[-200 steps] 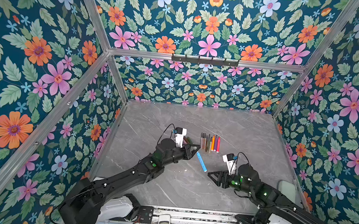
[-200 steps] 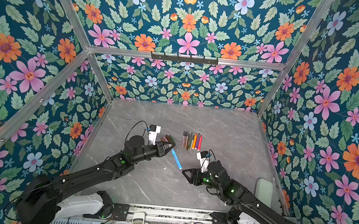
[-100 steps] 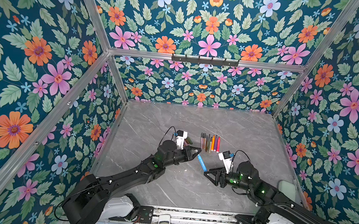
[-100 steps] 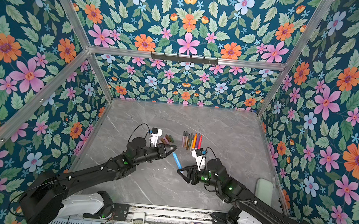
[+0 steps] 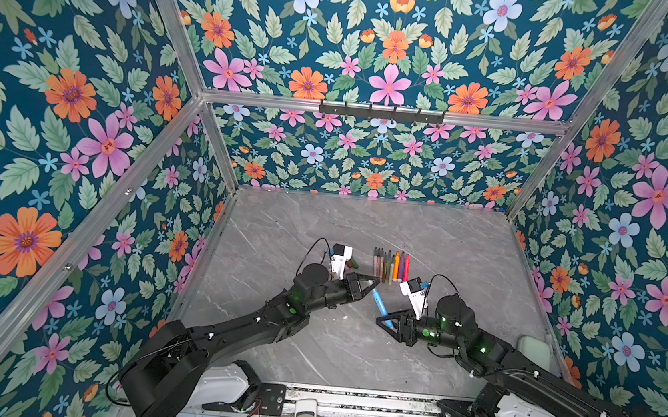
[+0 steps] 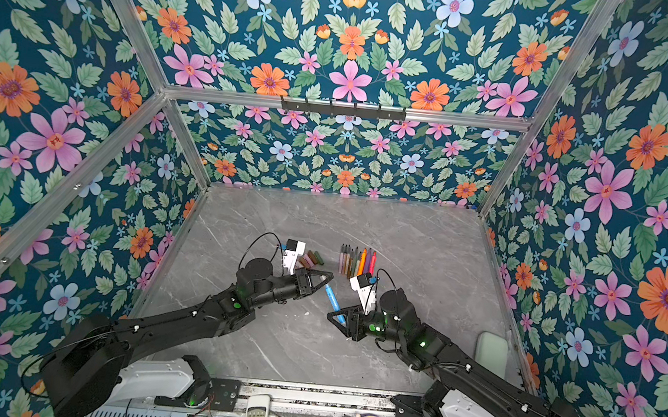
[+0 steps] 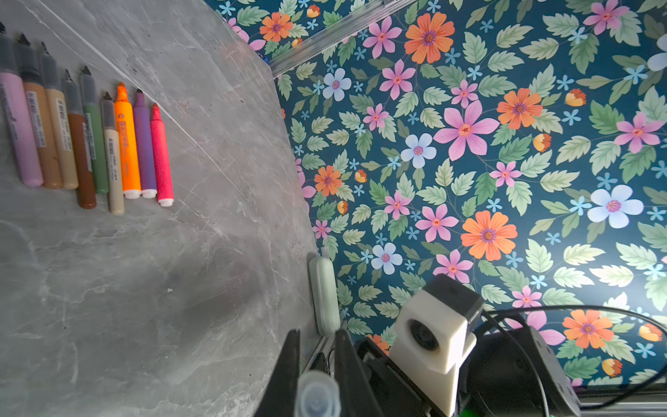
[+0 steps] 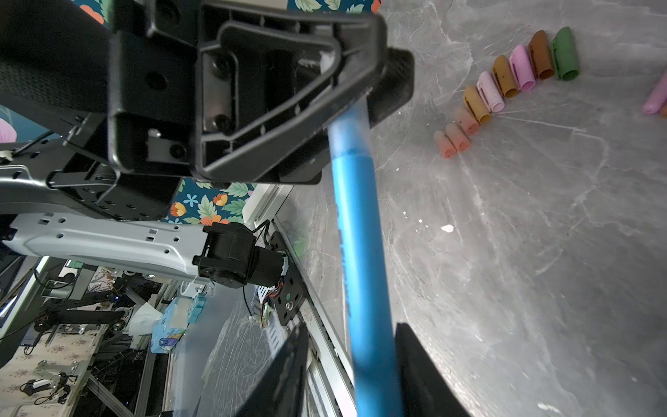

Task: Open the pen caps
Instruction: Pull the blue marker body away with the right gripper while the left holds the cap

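**Counter and arms.** A grey marbled counter [image 5: 363, 229] lies inside flowered walls. A blue pen [image 5: 379, 303] slants across its middle, spanning the gap between two black arms. Every place below is given from this blue pen. The left arm [image 5: 254, 323] comes in from the pen's left and the right arm [image 5: 518, 361] from its right.

**Grippers.** The left gripper [image 5: 375, 281] is at the far end of the blue pen. Its jaws are closed tight on the pale cap [image 8: 348, 126], which sits on the pen. In the left wrist view the cap's round end [image 7: 317, 393] is pinched between both fingers [image 7: 285, 368]. The right gripper [image 5: 386, 321] is at the pen's near end, with its jaws partly open on either side of the barrel. In the right wrist view a strip of background shows between one finger [image 8: 281, 372] and the barrel [image 8: 361, 234], so nothing is clamped there.

**Row of pens.** The row of pens [image 5: 389, 265] lies just beyond the blue pen's far end. There are nine of them, uncapped and side by side, with their tips toward the back wall. The left wrist view [image 7: 90, 137] shows pink, tan, brown, green, beige, orange, purple and red barrels.

**Loose caps.** The loose caps [image 6: 311, 257] lie beyond the blue pen and to its left, partly behind the left arm's camera. The right wrist view [image 8: 505, 83] shows them in a slanting line, side by side, in green, brown, pink, ochre and salmon.
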Controlling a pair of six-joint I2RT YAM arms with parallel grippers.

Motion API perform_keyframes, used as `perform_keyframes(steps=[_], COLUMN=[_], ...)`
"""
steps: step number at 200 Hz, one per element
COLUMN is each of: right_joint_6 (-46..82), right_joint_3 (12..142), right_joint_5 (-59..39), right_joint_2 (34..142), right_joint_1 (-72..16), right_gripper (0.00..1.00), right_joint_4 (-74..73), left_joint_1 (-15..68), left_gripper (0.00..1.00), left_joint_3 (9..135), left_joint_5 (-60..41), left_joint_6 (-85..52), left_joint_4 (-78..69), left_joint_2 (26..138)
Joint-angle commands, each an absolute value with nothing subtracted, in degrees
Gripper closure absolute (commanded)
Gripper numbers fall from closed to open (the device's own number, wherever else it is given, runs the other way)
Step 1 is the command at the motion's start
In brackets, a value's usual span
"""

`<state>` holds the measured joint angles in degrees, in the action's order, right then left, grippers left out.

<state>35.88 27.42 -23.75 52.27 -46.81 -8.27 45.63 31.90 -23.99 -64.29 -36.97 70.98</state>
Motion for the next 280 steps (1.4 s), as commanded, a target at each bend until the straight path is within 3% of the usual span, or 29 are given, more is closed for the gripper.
perform_keyframes(steps=[1, 26, 178, 280], right_joint_6=[33.9, 33.6, 38.6, 38.9], right_joint_3=[28.4, 28.9, 15.9, 13.5], right_joint_5=[-25.0, -25.7, -22.5, -23.3], right_joint_2=[52.9, 53.8, 39.3, 37.3], right_joint_1=[-46.9, -46.9, -46.9, -46.9], right_gripper=[0.70, 1.00, 1.00, 1.00], right_joint_4=[-9.2, -9.1, -4.6, -2.8], left_joint_1=[46.0, 46.1, 37.4, 32.8], left_gripper=[1.00, 1.00, 1.00, 1.00], left_joint_3=[32.1, 32.3, 37.2, 31.6], left_joint_5=[-25.0, -24.9, -26.6, -26.5], left_joint_6=[-65.0, -65.0, -62.1, -63.0], left_joint_4=[-41.0, -41.1, -38.3, -40.0], left_joint_2=[71.7, 72.0, 74.5, 71.8])
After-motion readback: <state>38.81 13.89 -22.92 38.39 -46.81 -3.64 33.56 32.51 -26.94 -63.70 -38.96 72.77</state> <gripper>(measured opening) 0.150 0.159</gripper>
